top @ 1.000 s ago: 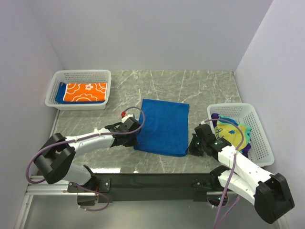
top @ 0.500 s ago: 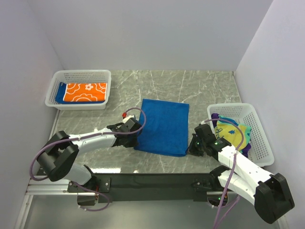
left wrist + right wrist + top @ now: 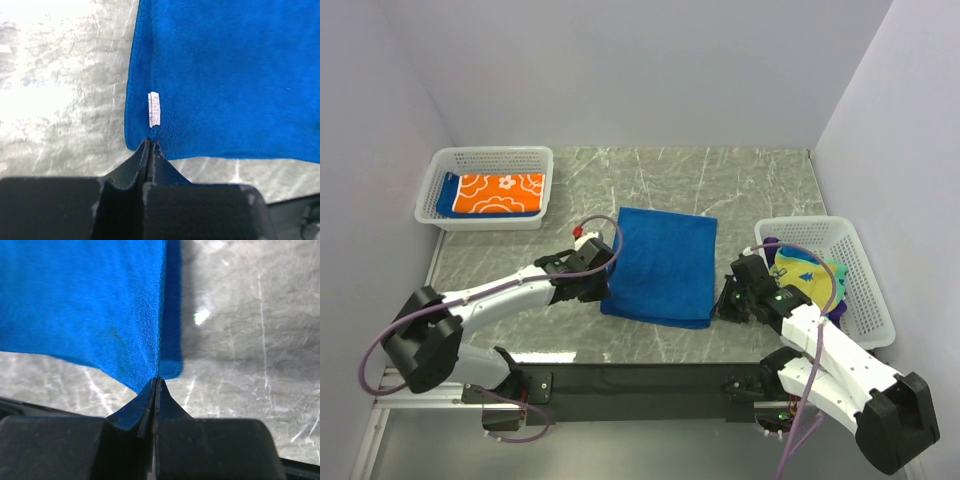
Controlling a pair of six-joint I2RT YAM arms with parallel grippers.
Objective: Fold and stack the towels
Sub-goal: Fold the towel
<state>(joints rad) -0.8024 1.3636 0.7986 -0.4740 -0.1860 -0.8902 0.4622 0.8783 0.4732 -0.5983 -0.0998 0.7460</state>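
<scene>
A plain royal blue towel (image 3: 663,264) lies spread on the marble table between both arms. My left gripper (image 3: 603,290) is shut on its near left corner, just below the white label (image 3: 154,108) on the cloth (image 3: 225,75). My right gripper (image 3: 722,308) is shut on the near right corner (image 3: 159,371), which lifts slightly off the table. An orange towel with white flowers (image 3: 499,193) lies folded on a blue one in the left basket (image 3: 488,160). Crumpled towels, yellow, teal patterned and purple (image 3: 808,275), sit in the right basket (image 3: 860,290).
Both white mesh baskets stand at the table's sides, left one at the back, right one nearer. Grey marble tabletop (image 3: 700,180) shows behind the blue towel. White walls close in on three sides.
My left gripper has closed on the towel's near left corner and risen slightly. The right arm has edged up a little, still holding its corner.
</scene>
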